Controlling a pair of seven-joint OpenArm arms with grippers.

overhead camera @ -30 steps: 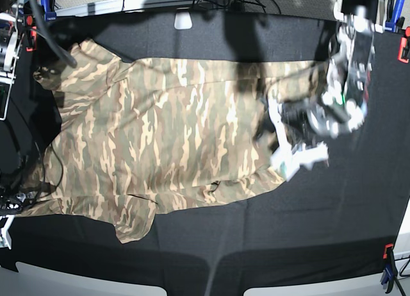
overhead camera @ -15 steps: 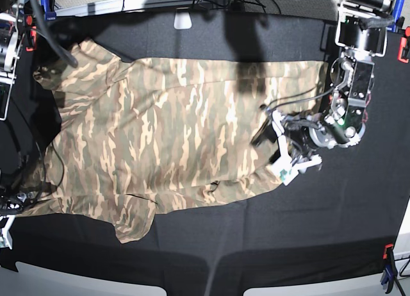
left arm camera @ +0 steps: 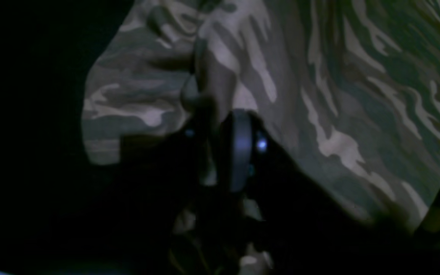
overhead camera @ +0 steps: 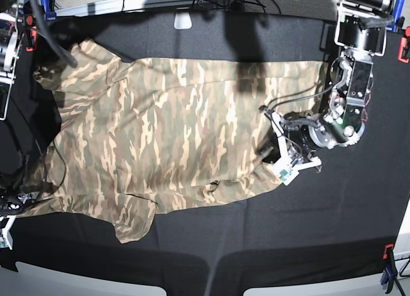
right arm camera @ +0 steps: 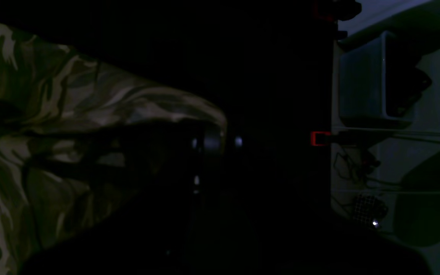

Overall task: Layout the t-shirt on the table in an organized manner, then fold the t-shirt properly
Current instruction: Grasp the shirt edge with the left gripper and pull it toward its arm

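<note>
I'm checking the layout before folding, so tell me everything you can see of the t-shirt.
The t-shirt is soft camouflage fabric in tan, olive, brown and cream, spread mostly flat on the black table, sleeves toward the base view's left. Its lower edge is wrinkled and partly turned under. The left gripper is closing on a fold in from its hem corner; the right gripper pinches another edge.

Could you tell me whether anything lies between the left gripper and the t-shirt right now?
Nothing: in the left wrist view the left gripper is still closing, right over a fold of the t-shirt.
</note>
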